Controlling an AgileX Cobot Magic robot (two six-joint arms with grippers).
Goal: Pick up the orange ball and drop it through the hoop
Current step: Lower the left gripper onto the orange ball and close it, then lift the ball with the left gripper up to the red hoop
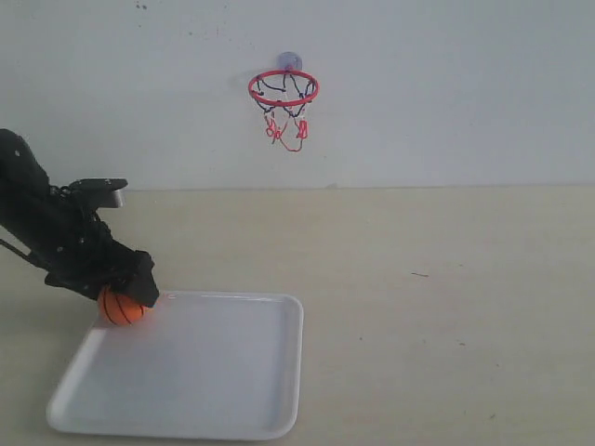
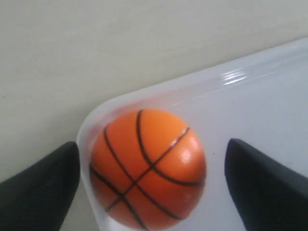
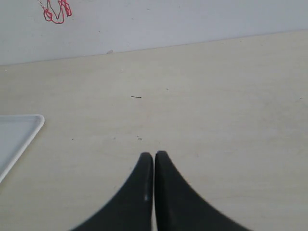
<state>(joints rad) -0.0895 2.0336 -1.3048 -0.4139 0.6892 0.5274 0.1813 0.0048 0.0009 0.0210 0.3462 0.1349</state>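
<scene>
Ball location: the orange ball is sitting in a rounded corner of the white tray, just beside the rim, on the side nearest the left arm.
Left pincer: the left gripper is straddling the ball with jaws apart. A gap is showing on each side, so nothing is being held.
Right pincer: the right gripper is hovering over the bare table with its tips pressed together, gripping nothing.
Hoop: the hoop is hanging on the wall, ring level, higher than the ball and well apart from it.
Step in hand: judged to be the grasp. The lift and the carry are not yet done.
Handling advice: the closing line should be passing through the widest part of the ball, since a round ball is liable to be slipping out of a high or low pinch. One finger is appearing to stand outside the tray rim, so closing from there is risking a catch on that rim.
Left wrist view: only this view is showing the gaps beside the ball and the rim between finger and ball. It is not showing the hoop.
Exterior view: this view is giving the hoop's height and the path across to it, but the arm is covering the jaws.
Right wrist view: only this view is showing the right tips. It is also catching a tray corner and a scrap of red net.
</scene>
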